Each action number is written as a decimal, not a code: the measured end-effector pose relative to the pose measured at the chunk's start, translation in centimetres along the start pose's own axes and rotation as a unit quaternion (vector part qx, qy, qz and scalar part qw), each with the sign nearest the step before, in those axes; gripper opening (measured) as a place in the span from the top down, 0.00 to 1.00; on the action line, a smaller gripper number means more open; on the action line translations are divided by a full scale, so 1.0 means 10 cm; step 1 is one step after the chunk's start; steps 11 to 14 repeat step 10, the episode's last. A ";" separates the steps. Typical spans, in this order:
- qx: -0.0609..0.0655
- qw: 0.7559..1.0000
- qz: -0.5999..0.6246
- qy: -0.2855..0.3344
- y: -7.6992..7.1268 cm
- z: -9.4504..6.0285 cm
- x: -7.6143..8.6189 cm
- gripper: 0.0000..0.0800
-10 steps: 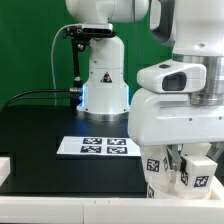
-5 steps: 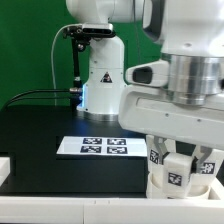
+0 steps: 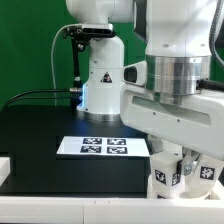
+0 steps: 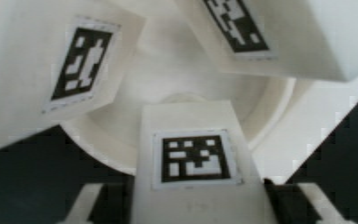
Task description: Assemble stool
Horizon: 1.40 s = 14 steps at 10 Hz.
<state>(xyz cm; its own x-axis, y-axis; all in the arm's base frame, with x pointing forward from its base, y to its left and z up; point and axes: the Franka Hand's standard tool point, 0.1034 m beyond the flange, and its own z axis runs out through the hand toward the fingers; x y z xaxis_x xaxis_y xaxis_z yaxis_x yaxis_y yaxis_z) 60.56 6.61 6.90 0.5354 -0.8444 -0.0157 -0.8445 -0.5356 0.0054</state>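
The stool leg (image 4: 197, 152) stands in the middle of the wrist view, a chunky white block with a black-and-white square tag on its facing side. It sits between the two dark fingers of the gripper (image 4: 194, 198), whose pads show at either side of the leg's lower end and lie right against it, so the gripper is clenched on the leg. Behind the leg lies the round seat (image 4: 114, 135), a low white disc whose curved rim sweeps around both sides of the leg. Two more legs (image 4: 91, 65) stand up from the far part of the seat, each tilted and each showing a tag; whether they are fixed in the seat or only rest on it cannot be told.

In the exterior view the same group of parts sits at the near edge of the black table (image 3: 45, 120), on the exterior view's right. The gripper (image 3: 176, 170) hangs low over them, with tagged white legs (image 3: 163, 178) showing just under the arm's large white wrist; the legs and the white front rail hide most of the seat. The marker board (image 3: 104, 147) lies flat on the table just to the exterior view's left of the parts, its four tags facing up. Farther back stands the robot's white base (image 3: 104, 78) against a green backdrop, with a black cable (image 3: 40, 95) running from it toward the exterior view's left.
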 end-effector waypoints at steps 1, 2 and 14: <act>-0.001 1.000 0.007 0.001 0.01 0.00 0.01 0.58; -0.001 1.000 0.006 0.000 0.01 0.00 0.00 0.58; 0.043 0.999 -0.023 -0.008 0.06 -0.56 0.27 0.19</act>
